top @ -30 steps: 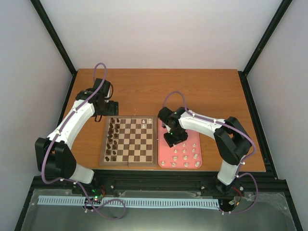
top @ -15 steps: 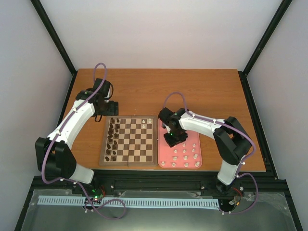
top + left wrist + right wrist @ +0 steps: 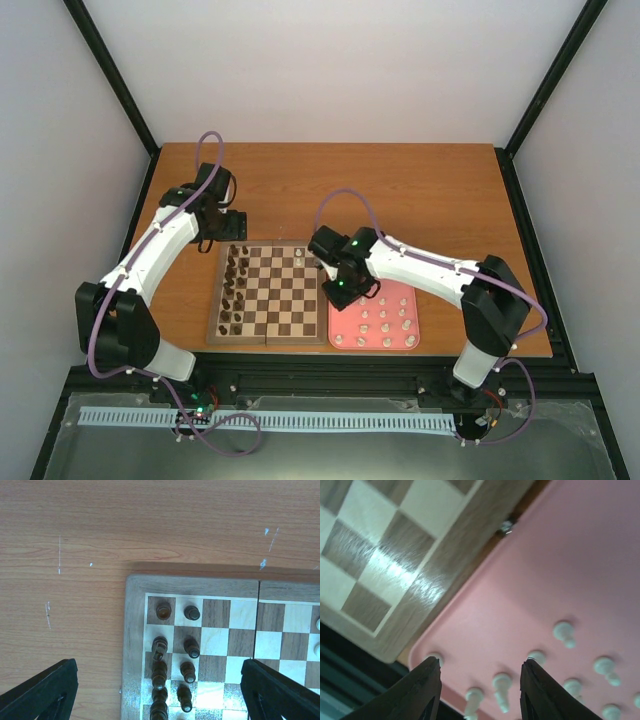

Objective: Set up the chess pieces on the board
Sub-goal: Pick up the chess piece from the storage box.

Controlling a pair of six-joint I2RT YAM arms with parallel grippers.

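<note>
Here, the right gripper hangs over the seam between the board and the pink tray.
Its jaws stand spread with nothing between them; the wrist view shows the board's right border and the tray's left part below. Most cream chess pieces sit scattered on the near half of the tray, just right of the board; a couple stand on the board's far-right squares. The left gripper, also spread and empty, hovers near the board's far-left corner, where dark pieces line the two left columns.
</note>
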